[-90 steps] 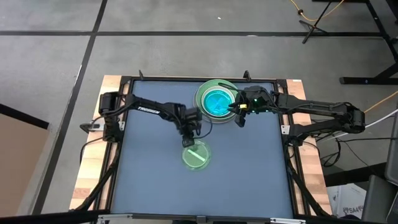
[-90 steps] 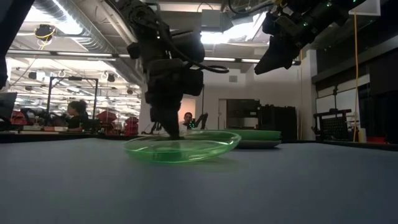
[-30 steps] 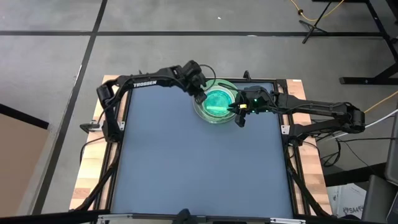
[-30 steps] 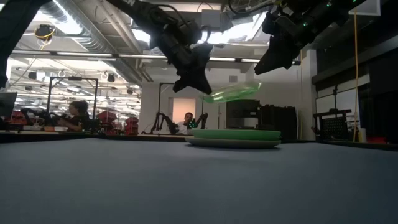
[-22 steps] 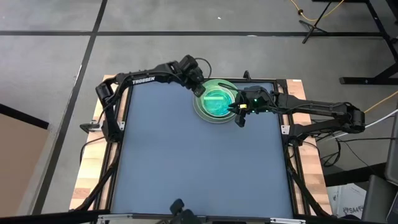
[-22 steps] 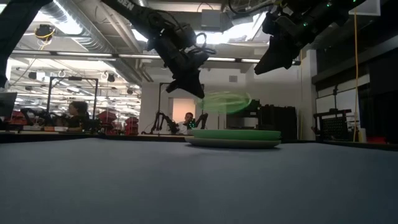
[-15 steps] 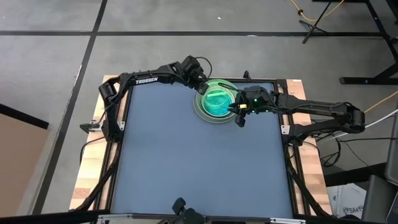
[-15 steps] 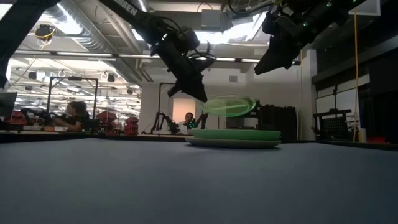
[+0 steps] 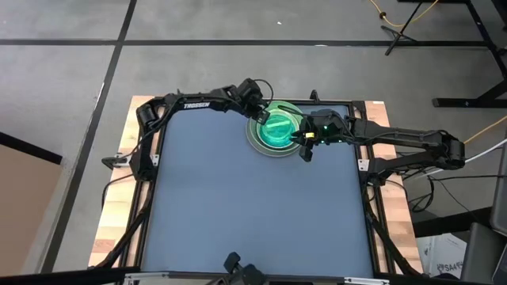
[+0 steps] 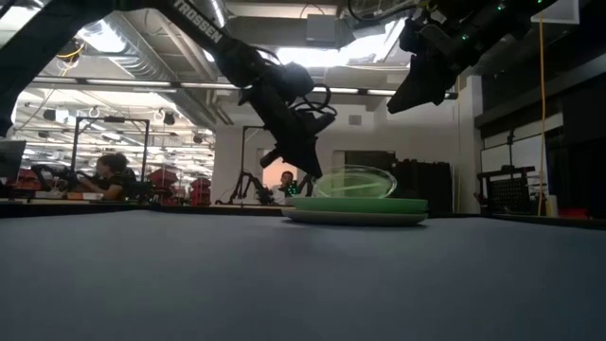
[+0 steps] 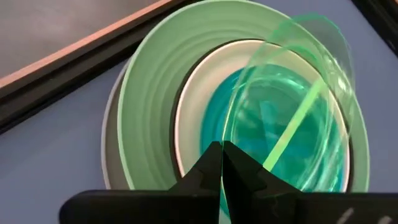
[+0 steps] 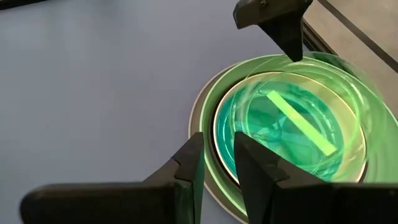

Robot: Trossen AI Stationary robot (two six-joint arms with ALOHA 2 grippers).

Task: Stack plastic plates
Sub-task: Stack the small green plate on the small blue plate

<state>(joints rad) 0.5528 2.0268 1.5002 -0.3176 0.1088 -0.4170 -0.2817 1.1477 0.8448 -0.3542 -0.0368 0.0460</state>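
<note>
The plates sit stacked (image 9: 255, 134) near the table's far edge. A large grey plate (image 11: 111, 163) is at the bottom, then a light green one (image 11: 149, 93), with a white rim (image 11: 189, 118) and blue plates (image 11: 214, 121) inside. My left gripper (image 9: 264, 117) is shut on a translucent green plate (image 10: 355, 180) just over the stack (image 10: 355, 210). I cannot tell whether the green plate touches the stack. My right gripper (image 9: 305, 150) hangs a little open above the table, just right of the stack. My left gripper pinches the translucent green plate's rim (image 11: 231, 134) between its two fingers, on the side facing the table's far-left corner. The fingers (image 10: 305, 169) slant down from that side. The plate is tilted, low over the stack's middle.
The table's raised black frame (image 9: 238, 100) runs close behind the stack. The blue table top (image 9: 238, 206) spreads out to the left and toward the near edge. People sit in the room beyond the table (image 10: 109, 170).
My left gripper has come up and toward the table's far edge, to the stack, staying shut on the green plate. The plate was tilted and low over the table, on the near side of the stack. Now it is still tilted, just over the stack's top.
</note>
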